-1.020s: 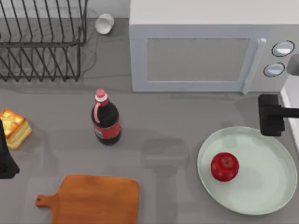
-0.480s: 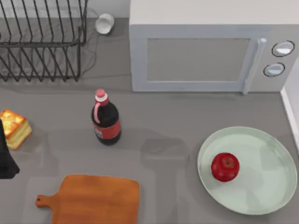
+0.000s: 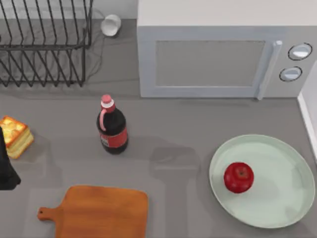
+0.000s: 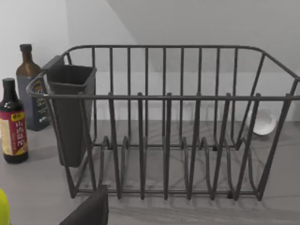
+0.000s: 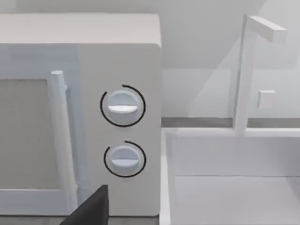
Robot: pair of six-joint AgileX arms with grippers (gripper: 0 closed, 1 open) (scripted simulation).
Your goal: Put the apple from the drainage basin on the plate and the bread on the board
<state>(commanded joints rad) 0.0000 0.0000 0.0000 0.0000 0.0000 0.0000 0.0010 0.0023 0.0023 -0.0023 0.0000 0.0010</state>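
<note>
The apple (image 3: pixel 238 177) is already sitting on the plate (image 3: pixel 287 208) at the near right of the counter (image 3: pixel 188 124), so the bread (image 3: pixel 16 135) is what remains. It is lying at the far left edge of the counter, just beyond the dark left arm (image 3: pixel 6 166), which is reaching in from the left edge; the board (image 3: pixel 99 210) is waiting nearer and to the right of the bread. The left arm is plainly the closer one. The bread is roughly square, so no long axis is guiding the grip. Whether the left jaws are apart or together I cannot tell: a dark corner of them is poking into the left wrist view, facing the dish rack (image 4: pixel 164 131). The right jaws' state I likewise cannot tell; their wrist view is facing the microwave (image 5: pixel 79 108).
</note>
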